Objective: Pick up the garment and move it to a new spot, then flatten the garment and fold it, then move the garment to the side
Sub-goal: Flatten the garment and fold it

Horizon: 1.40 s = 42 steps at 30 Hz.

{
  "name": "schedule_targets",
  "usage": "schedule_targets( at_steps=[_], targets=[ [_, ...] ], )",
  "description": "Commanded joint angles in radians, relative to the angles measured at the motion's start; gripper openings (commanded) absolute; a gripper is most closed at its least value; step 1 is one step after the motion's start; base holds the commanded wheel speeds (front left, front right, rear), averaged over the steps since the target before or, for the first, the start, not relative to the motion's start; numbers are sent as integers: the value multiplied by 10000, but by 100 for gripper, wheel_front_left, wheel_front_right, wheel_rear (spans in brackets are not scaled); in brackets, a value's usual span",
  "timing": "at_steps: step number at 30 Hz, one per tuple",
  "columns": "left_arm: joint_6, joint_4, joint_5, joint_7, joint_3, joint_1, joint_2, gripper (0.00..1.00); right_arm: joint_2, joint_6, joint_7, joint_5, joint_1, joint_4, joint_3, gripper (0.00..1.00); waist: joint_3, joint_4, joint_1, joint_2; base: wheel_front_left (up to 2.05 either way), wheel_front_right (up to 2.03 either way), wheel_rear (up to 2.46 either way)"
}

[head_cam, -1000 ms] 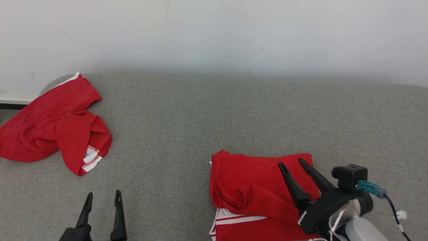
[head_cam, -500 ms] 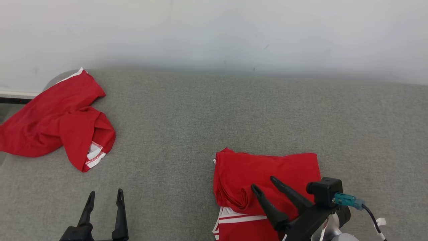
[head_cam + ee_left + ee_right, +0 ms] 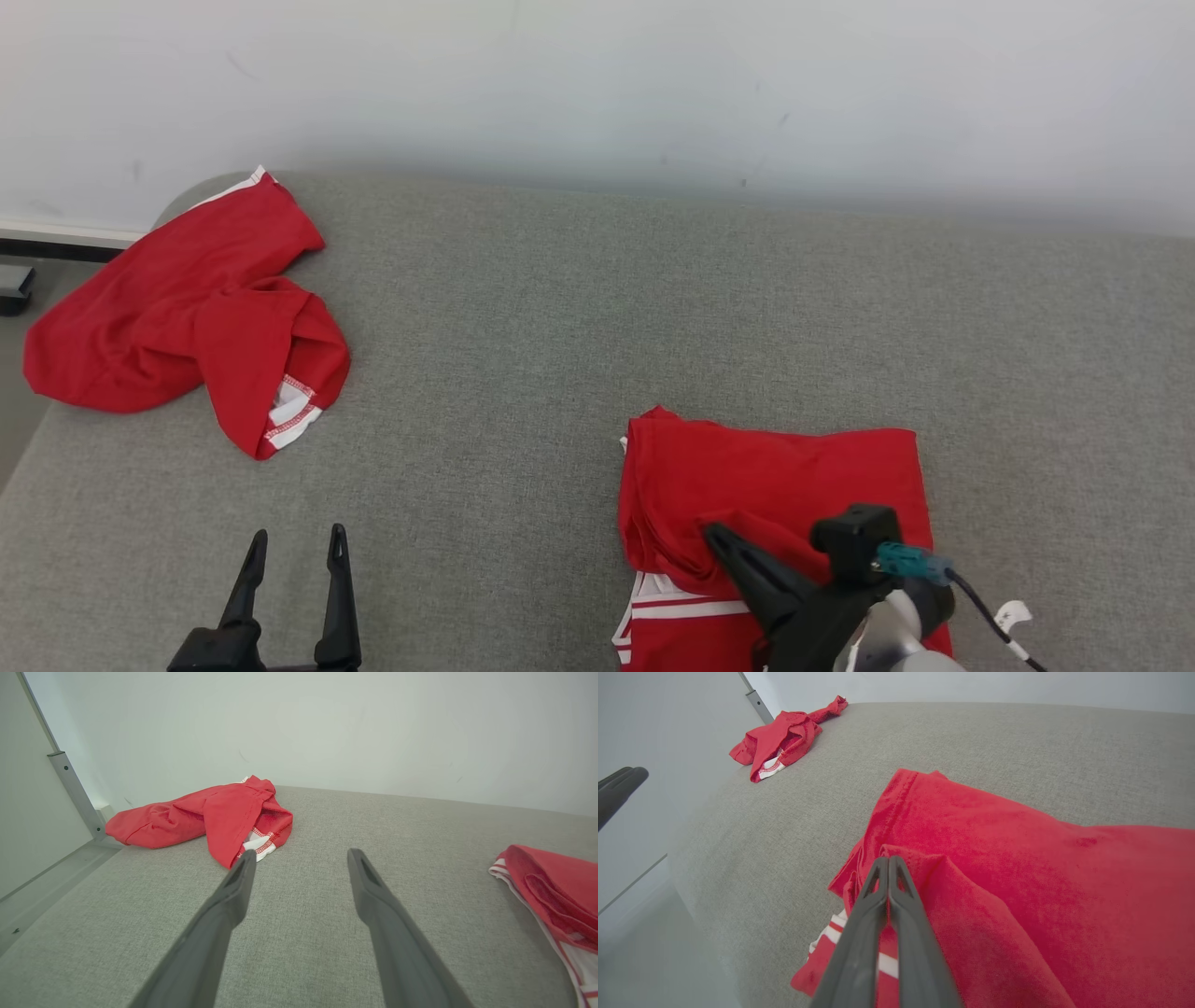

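Left gripper (image 3: pixel 298 532): near left, over bare counter (image 3: pixel 560 327); its fingers are spread wide with nothing between them.
Right gripper (image 3: pixel 711 530): near right, over the garment (image 3: pixel 794 476); the fingers are pressed together. The tips meet at a raised fold by the garment's left edge, and I cannot tell whether any cloth is caught between them.
Garment: red, folded, lying on the near right of the counter.
Garment's lie: the white-striped edge faces the left side. The plain red far edge runs straight from left to right. The near end runs off the head view, so I cannot tell the long axis.
Counter: grey woven covering.
Second red garment (image 3: pixel 177 308): far left corner, crumpled, white-trimmed opening turned near-right, well apart from the folded one.
Wall (image 3: pixel 597 84): pale, behind the far edge.
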Motion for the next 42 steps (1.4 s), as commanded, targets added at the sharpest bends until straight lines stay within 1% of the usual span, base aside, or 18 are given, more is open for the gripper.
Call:
schedule_targets(
  at_steps=[1,6,9,10,11,18,22,27,31,38,42],
  targets=[
    [30,-32,42,-35,-17,-29,-26,100,159,-24,-112,35,-67,13,106,0,-8,34,-1,0,0,0,0],
    [28,50,34,-35,-23,-7,-36,100,299,-24,-379,515,294,-277,234,0,-125,109,-1,0,0,0,0],
    [73,28,44,-35,-68,143,-43,100,312,-24,-295,792,1055,-733,253,0,-254,128,-1,0,0,0,0],
    [79,23,35,-35,-78,173,-44,100,304,-24,-254,814,1258,-873,239,17,-275,127,-1,0,0,0,0],
    [69,21,19,-35,-80,199,-45,100,299,-24,-212,862,1451,-1012,256,100,-294,118,-1,0,0,0,0],
    [87,8,-20,-35,13,378,-46,100,214,-24,-239,1193,2198,-2016,245,100,-398,-94,-1,0,0,0,0],
    [102,-26,12,-35,44,416,-46,100,112,-24,-470,1279,2390,-2652,-215,100,-467,-227,-1,0,0,0,0],
    [110,-96,52,-35,82,485,-49,100,200,-24,-1106,929,2406,-3013,-1443,100,-544,-381,-1,0,0,0,0],
    [99,-130,103,-35,140,516,-48,100,319,-24,-1718,283,2368,-3067,-2532,100,-594,-537,-1,0,0,0,0],
    [101,-346,246,-35,210,590,25,100,664,-24,-2557,-777,2628,-2818,-4320,100,-636,-988,-1,0,0,0,0],
    [187,-569,361,-35,161,641,28,100,945,-24,-2925,-1159,2807,-2588,-4995,100,-680,-1284,-1,0,0,0,0]
  ],
)
